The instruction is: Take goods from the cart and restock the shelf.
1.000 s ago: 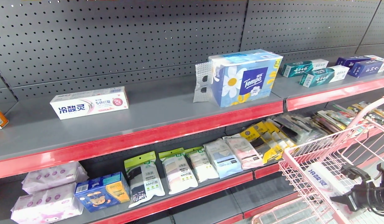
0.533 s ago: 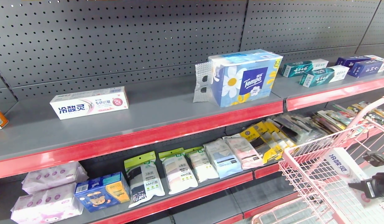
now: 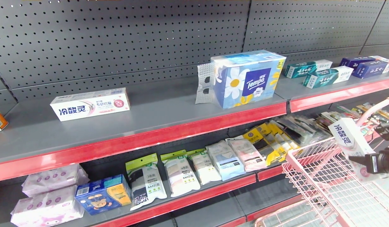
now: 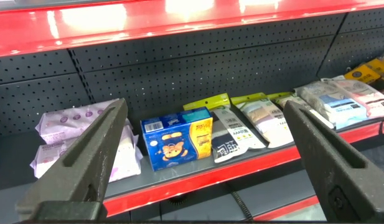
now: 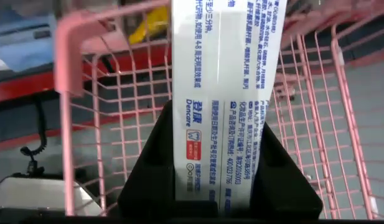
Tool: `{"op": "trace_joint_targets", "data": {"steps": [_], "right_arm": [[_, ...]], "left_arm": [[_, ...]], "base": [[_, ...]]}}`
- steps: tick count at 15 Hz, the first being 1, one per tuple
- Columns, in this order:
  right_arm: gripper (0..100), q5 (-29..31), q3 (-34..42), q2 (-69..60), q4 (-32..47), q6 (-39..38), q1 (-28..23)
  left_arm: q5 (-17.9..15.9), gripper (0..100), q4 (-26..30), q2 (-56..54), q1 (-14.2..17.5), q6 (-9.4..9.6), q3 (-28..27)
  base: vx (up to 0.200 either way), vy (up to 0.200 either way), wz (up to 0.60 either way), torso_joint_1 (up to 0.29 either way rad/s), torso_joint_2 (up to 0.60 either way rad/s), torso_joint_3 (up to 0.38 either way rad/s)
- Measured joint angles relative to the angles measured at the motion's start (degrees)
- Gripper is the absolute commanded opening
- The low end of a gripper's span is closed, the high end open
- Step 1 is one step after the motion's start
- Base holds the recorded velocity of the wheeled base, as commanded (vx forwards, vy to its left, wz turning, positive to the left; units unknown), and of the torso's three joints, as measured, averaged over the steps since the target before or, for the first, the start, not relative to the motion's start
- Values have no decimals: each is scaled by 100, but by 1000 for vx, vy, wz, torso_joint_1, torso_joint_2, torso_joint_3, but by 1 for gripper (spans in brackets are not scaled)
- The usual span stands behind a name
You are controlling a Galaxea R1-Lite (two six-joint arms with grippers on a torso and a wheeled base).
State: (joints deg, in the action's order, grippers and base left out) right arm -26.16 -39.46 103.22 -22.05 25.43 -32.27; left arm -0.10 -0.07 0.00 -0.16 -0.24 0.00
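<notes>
My right gripper point(image 3: 366, 162) is shut on a white toothpaste box point(image 3: 352, 142), held up above the pink wire cart point(image 3: 311, 176) at the lower right. In the right wrist view the same toothpaste box point(image 5: 226, 93) stands clamped between the two black fingers point(image 5: 157, 162), over the cart point(image 5: 92, 106) mesh. A matching toothpaste box point(image 3: 90, 104) lies on the upper grey shelf point(image 3: 150, 116) at the left. My left gripper point(image 4: 204, 155) is open, its fingers point(image 4: 86, 155) wide apart, facing the lower shelf point(image 4: 198, 180) with nothing between them.
A blue tissue pack point(image 3: 248, 78) stands mid-shelf, with teal toothpaste boxes point(image 3: 317, 74) and dark blue boxes point(image 3: 368, 66) to the right. The lower shelf carries wipes packs point(image 3: 49, 195), a blue box point(image 3: 103, 194) and several bagged goods point(image 3: 182, 173). Open shelf room lies between the white box and the tissues.
My right gripper has lifted the toothpaste box up out of the cart, from low inside the basket to above its rim. The shelf goods have not moved.
</notes>
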Motion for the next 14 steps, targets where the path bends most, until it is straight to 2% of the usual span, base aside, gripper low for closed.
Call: {"op": "trace_joint_targets", "data": {"steps": [3,7,11,14], "right_arm": [[0,5,132,-802,29,-340,564],[0,361,973,-2164,310,-613,1259],[0,1182,1408,-3792,1538,-1046,2059],[0,2302,1607,-4870,2292,-1104,2811]], "left_arm": [[-1,100,0,0,-2,0,0],[0,100,2,0,0,0,0],[0,100,2,0,-2,0,0],[2,100,0,0,-2,0,0]], "base": [[0,0,0,0,0,0],[0,0,0,0,0,0],[0,0,0,0,0,0],[0,0,0,0,0,0]]}}
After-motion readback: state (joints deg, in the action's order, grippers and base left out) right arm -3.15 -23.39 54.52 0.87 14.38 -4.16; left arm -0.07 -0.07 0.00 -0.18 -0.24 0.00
